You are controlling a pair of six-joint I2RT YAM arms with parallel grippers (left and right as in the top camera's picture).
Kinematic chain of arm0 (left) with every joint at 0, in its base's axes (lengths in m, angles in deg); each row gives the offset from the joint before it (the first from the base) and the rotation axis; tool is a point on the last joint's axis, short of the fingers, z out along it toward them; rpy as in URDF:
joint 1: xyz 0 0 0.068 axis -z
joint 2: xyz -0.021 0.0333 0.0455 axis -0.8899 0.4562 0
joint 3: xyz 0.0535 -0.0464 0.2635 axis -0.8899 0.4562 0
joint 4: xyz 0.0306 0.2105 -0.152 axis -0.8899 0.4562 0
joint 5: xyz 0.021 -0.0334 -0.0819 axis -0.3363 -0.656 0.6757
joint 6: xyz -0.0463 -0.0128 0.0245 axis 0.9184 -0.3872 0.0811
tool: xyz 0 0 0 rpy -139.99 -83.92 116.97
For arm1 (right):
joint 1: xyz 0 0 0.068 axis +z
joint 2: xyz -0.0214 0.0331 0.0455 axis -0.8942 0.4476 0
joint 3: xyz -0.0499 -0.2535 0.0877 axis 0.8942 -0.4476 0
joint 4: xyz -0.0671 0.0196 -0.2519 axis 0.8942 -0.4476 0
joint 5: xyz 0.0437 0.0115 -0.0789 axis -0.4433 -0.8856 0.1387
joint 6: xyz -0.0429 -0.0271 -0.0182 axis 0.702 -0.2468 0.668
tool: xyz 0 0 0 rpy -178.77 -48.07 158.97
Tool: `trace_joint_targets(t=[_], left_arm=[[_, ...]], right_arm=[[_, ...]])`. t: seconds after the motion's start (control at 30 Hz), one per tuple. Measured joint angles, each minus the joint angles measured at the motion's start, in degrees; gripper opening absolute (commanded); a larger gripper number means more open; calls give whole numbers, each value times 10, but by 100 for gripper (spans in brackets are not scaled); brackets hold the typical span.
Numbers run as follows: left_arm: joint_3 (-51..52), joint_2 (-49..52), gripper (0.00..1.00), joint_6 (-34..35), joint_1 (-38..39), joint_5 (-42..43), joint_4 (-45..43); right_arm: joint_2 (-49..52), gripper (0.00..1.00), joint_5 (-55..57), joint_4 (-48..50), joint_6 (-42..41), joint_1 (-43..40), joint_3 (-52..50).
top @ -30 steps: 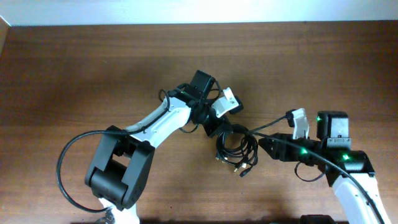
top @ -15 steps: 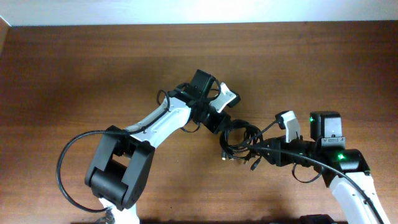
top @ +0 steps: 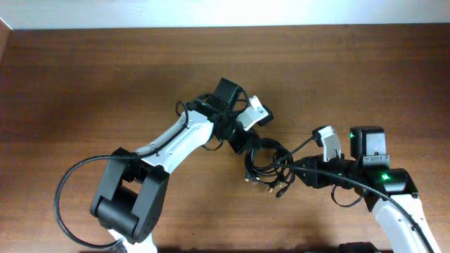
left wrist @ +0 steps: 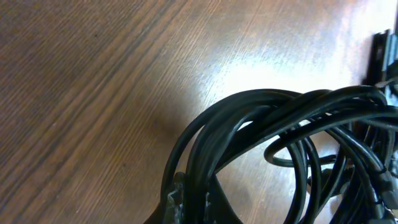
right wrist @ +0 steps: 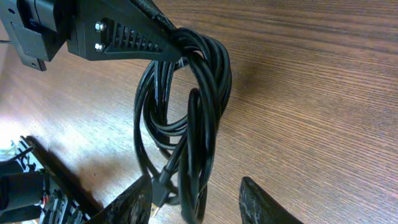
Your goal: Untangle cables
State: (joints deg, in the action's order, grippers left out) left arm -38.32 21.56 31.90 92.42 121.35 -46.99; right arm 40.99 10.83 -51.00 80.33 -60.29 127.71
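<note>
A bundle of black cables (top: 267, 165) lies coiled in the middle of the table. My left gripper (top: 252, 144) is shut on several strands at the bundle's upper left; in the left wrist view the cables (left wrist: 261, 137) run between my fingertips (left wrist: 173, 200). My right gripper (top: 295, 169) is open at the bundle's right side. In the right wrist view the coil (right wrist: 186, 106) hangs from the left gripper's finger (right wrist: 124, 40), and its lower loops and a plug (right wrist: 163, 182) sit between my open fingers (right wrist: 261, 202).
The wooden table (top: 105, 84) stretches wide to the left and back. A white wall edge runs along the far side. Each arm's own black supply cable loops near its base (top: 70, 190).
The bundle first shifted right, then back left a little. My right gripper shifted slightly at the bundle and closed a little around its lower loops.
</note>
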Motion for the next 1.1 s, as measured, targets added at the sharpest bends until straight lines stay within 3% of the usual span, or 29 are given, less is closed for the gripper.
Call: trace_joint_targets(t=[0.2, 0.57, 0.7, 0.73, 0.93, 0.97, 1.0, 1.03, 1.1], left_arm=[[0, 0, 0, 0, 0, 15, 0], [0, 0, 0, 0, 0, 29, 0], [0, 0, 0, 0, 0, 57, 0], [0, 0, 0, 0, 0, 57, 0], [0, -1, 0, 0, 1, 32, 2], [0, -2, 2, 0, 1, 28, 2], [0, -3, 13, 0, 2, 21, 5], [0, -5, 41, 0, 3, 11, 7], [-2, -6, 49, -3, 3, -4, 11]], right_arm=[[0, 34, -4, 2, 2, 0, 0], [3, 33, -39, 21, 2, 0, 0], [31, 14, -44, 25, 2, 0, 0], [38, 5, -43, 25, 2, 0, 0], [43, 4, -41, 38, -14, 0, 0], [43, 4, -41, 39, -17, 0, 0], [43, 4, -41, 41, -23, 0, 0], [43, 4, -41, 44, -30, 0, 0], [43, 4, -40, 45, -33, 0, 0]])
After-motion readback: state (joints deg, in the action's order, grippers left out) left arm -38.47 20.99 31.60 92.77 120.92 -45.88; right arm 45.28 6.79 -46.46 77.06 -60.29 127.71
